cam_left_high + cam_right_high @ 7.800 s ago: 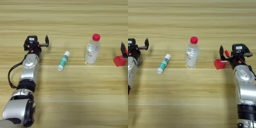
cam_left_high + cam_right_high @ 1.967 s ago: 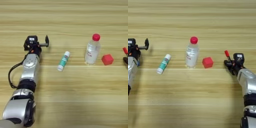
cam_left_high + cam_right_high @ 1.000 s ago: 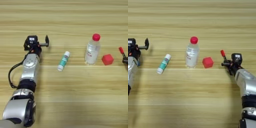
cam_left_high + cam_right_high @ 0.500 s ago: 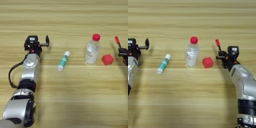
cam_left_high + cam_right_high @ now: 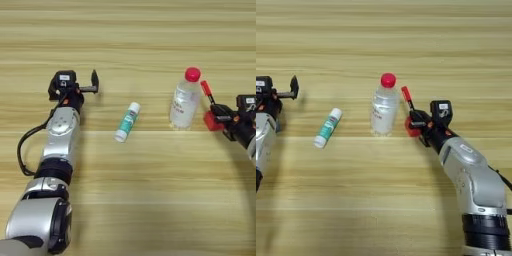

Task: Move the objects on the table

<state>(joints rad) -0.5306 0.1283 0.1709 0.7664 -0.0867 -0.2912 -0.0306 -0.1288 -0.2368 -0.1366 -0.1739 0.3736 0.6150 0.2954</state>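
The small clear plastic bottle with red cap (image 5: 385, 106) stands upright near the middle of the wooden table (image 5: 406, 40) and serves as the marker for everything else. Just to the bottle's right, the right gripper (image 5: 415, 121) sits low over the table with its arm reaching in from the lower right; a thin red pen (image 5: 405, 96) rises tilted from its fingers, so the fingers appear closed on the pen. The small red cube (image 5: 212, 121) lies right at that gripper's tip, between the gripper and the bottle's base and close beside the bottle; it is partly hidden, so whether the fingers touch it cannot be told. To the bottle's left, apart from it, the slim tube (image 5: 327, 128) lies flat at a slant. Well beyond the tube, further left of the bottle, the left gripper (image 5: 94, 81) stays parked above the table, its two black fingers spread apart with nothing between them.
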